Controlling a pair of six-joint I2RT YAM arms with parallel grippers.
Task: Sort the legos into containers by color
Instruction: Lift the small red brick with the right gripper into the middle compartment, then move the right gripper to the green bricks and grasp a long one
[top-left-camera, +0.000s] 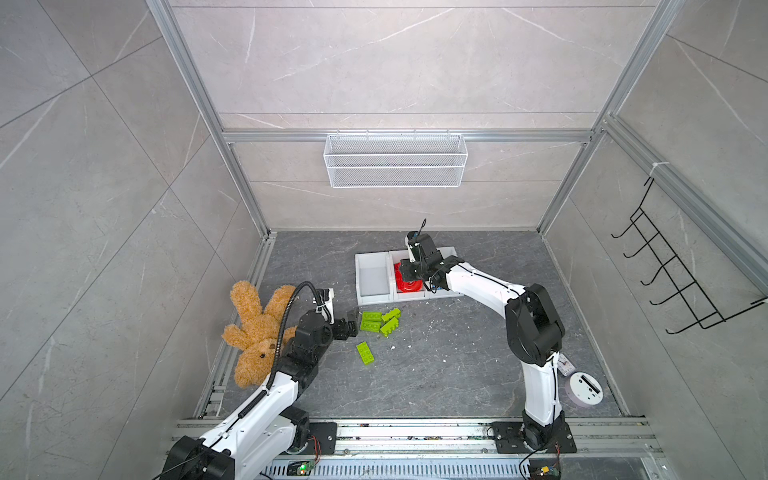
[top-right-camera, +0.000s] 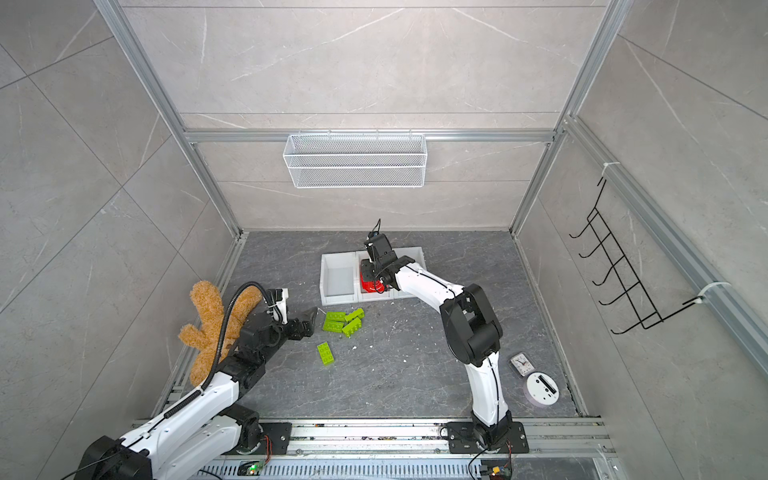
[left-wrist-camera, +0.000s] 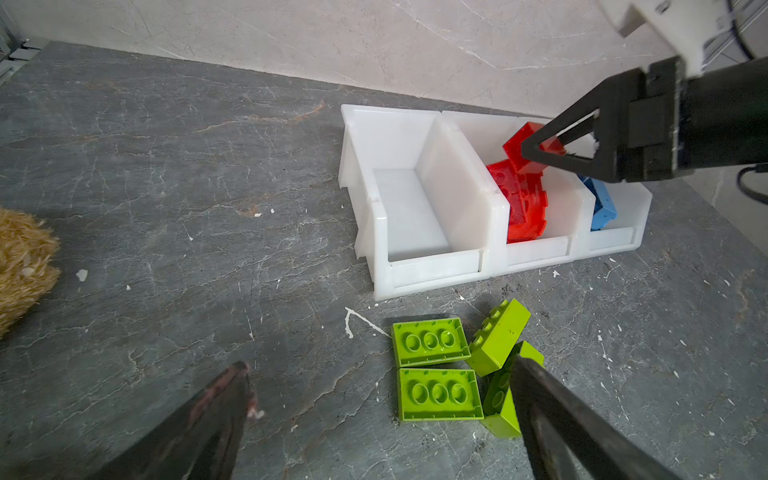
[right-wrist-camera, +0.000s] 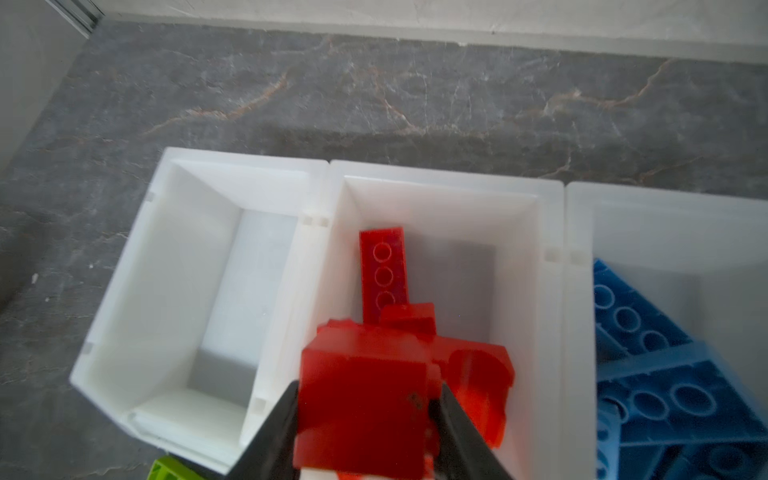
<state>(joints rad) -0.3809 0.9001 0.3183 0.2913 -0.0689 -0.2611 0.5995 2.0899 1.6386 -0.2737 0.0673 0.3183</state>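
Observation:
Three joined white containers (top-left-camera: 373, 275) (left-wrist-camera: 419, 199) stand in a row at the back of the floor. My right gripper (right-wrist-camera: 369, 388) (left-wrist-camera: 536, 151) hangs over the middle one, shut on a red lego (right-wrist-camera: 361, 365). Below it lie more red legos (left-wrist-camera: 523, 203), among them an arch. Blue legos (right-wrist-camera: 665, 374) (left-wrist-camera: 602, 203) fill the right container. Several lime green legos (top-left-camera: 380, 322) (left-wrist-camera: 432, 343) lie on the floor in front, one (top-left-camera: 365, 353) apart from the rest. Beside them, low over the floor, my left gripper (top-left-camera: 351, 322) (left-wrist-camera: 378, 365) is open and holds nothing.
A brown plush bear (top-left-camera: 253, 328) lies at the left wall beside my left arm. A wire mesh basket (top-left-camera: 395, 160) hangs on the back wall, a black hook rack (top-left-camera: 673, 274) on the right wall. A round white device (top-left-camera: 586, 388) and a small clock (top-right-camera: 521, 363) sit front right.

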